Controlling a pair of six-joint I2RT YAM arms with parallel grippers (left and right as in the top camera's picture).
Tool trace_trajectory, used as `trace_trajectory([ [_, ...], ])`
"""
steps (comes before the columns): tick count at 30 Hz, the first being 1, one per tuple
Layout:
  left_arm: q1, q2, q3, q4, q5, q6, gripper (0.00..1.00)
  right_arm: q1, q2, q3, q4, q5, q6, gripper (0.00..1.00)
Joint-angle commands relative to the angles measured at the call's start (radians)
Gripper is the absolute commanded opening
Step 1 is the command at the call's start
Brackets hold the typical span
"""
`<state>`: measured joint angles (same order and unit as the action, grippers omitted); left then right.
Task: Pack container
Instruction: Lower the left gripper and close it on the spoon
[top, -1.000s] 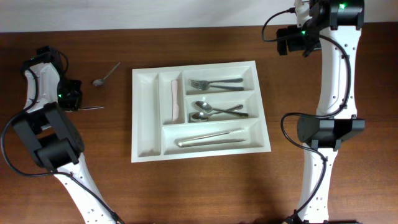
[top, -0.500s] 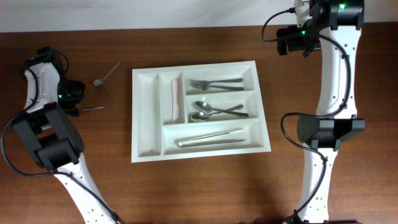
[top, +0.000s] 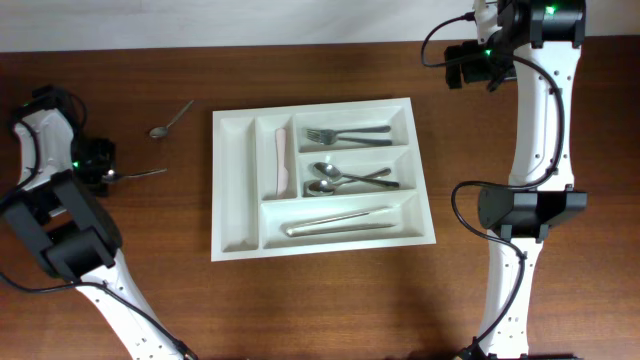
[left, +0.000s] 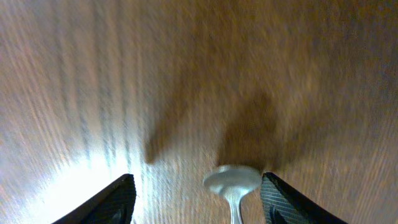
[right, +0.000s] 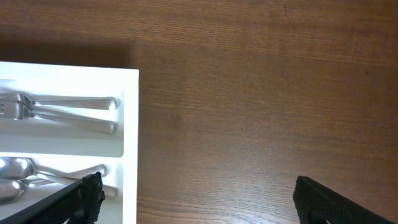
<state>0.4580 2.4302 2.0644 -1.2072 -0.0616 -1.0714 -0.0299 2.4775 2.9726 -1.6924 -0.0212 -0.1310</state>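
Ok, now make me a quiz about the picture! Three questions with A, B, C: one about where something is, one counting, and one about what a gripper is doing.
1. Where is the pale pink piece?
A) on the bare wood
B) in a narrow compartment of the white tray
C) in a gripper

2. How many forks lie in the tray?
A) none
B) two
C) five

3. How is the right gripper?
A) shut on a fork
B) shut on a spoon
C) open, holding nothing

Answers:
1 B: it lies lengthwise in one of the tray's two narrow slots.
2 B: two fork heads sit side by side in one compartment.
3 C: its fingers stand wide apart, with only the table between them.
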Motion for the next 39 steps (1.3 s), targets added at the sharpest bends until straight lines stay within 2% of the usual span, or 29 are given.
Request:
trace_trajectory([
  [1, 0.010, 0.012, -0.003, 0.007, -0.018, 0.014, 0.61, 0.003, -0.031, 0.010, -0.006, -0.010, 0.002, 0.99],
  [2, 0.010, 0.012, -0.003, 0.013, -0.018, 0.014, 0.59, 0.003, -0.031, 0.010, -0.006, -0.010, 0.002, 0.99],
  [6, 0.005, 0.012, -0.003, 0.021, -0.018, 0.014, 0.41, 0.003, -0.031, 0.010, -0.006, -0.010, 0.002, 0.99],
  [8, 0.003, 0.012, -0.003, 0.022, -0.018, 0.014, 0.36, 0.003, -0.031, 0.010, -0.006, -0.010, 0.002, 0.99],
  [15, 0.003, 0.012, -0.003, 0.017, -0.018, 0.014, 0.33, 0.003, -0.031, 0.010, -0.006, -0.010, 0.002, 0.99],
  [18, 0.003, 0.012, -0.003, 0.013, -0.018, 0.014, 0.14, 0.003, -0.031, 0.010, -0.006, -0.010, 0.002, 0.99],
  [21, 0.003, 0.012, -0.003, 0.013, -0.018, 0.015, 0.02, 0.003, -0.031, 0.010, -0.006, -0.010, 0.002, 0.99],
  [39, 0.003, 0.012, -0.003, 0.011, -0.018, 0.022, 0.02, 0.003, -0.031, 0.010, -0.006, -0.010, 0.002, 0.99],
])
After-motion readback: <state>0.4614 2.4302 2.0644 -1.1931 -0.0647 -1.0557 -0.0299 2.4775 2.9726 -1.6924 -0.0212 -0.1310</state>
